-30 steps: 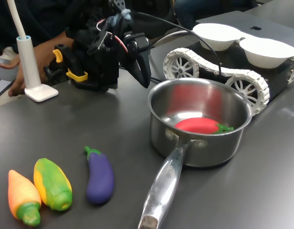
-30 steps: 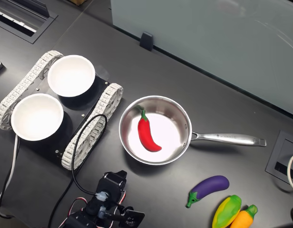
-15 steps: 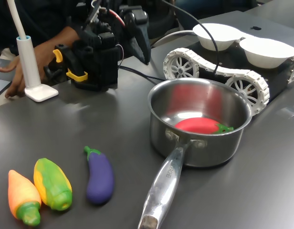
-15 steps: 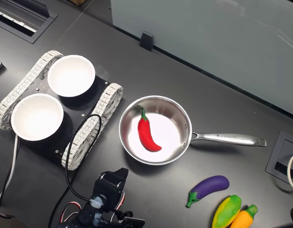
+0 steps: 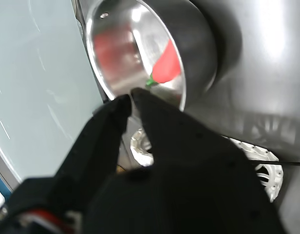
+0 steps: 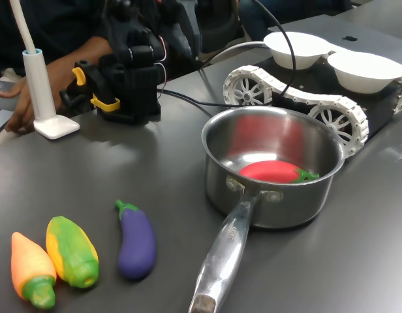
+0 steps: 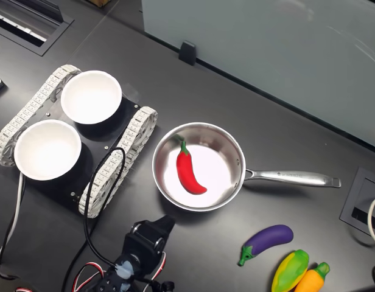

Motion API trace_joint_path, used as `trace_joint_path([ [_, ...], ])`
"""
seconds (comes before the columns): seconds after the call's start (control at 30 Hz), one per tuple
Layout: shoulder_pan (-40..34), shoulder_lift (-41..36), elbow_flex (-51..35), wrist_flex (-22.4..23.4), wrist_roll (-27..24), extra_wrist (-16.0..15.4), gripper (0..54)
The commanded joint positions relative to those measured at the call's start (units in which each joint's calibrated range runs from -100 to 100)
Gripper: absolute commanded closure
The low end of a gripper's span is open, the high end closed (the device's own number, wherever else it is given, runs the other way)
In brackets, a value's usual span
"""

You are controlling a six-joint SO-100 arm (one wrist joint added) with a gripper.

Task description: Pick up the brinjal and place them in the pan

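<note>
- In the first exterior view, going from left to right, an orange toy vegetable (image 6: 31,270) lies farthest from the pan (image 6: 273,171), then the yellow-green corn (image 6: 73,251), then the brinjal (image 6: 136,240), which is the nearest of the three to the pan's long handle (image 6: 224,251).
- The brinjal rests flat on the dark table (image 6: 123,169), apart from the pan and just beside the corn; its green stem cap points away from the camera.
- By its look, it is a light, glossy moulded toy, likely smooth and a little slippery, with a rounded body that could squirt out of a tight pinch.
- The best hold seems to be across the thick middle of the purple body, jaws set crosswise to its length, not on the tapering stem end.
- The pan already holds a red chilli-shaped toy (image 7: 189,172), leaving bare floor beside it for the brinjal.
- The gripper (image 5: 131,96) sits close to the pan, near the tracked white-wheeled base (image 6: 299,104) carrying two white bowls (image 7: 90,96); in the wrist view its black fingers (image 5: 103,136) meet almost at the tips, nearly closed, holding nothing.
</note>
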Motion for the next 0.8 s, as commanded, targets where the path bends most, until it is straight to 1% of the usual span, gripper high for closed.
trace_joint_path([
  [0.0,3.67,3.77,-7.6,0.51,0.98,-0.93,53.4],
  [0.13,7.68,6.22,-10.42,0.51,1.81,-1.77,53.4],
  [0.23,13.88,8.66,-13.14,0.51,2.78,-4.54,53.4],
  [0.27,15.48,9.59,-14.14,0.59,2.93,-5.04,53.4],
  [0.5,20.99,14.82,-19.87,0.59,4.15,-5.46,53.4],
  [0.63,22.94,17.44,-22.23,0.59,5.62,-5.63,53.4],
  [0.73,25.8,19.38,-24.05,0.59,7.03,-7.14,53.4],
  [0.77,27.29,20.22,-24.68,0.59,7.72,-8.07,53.4],
])
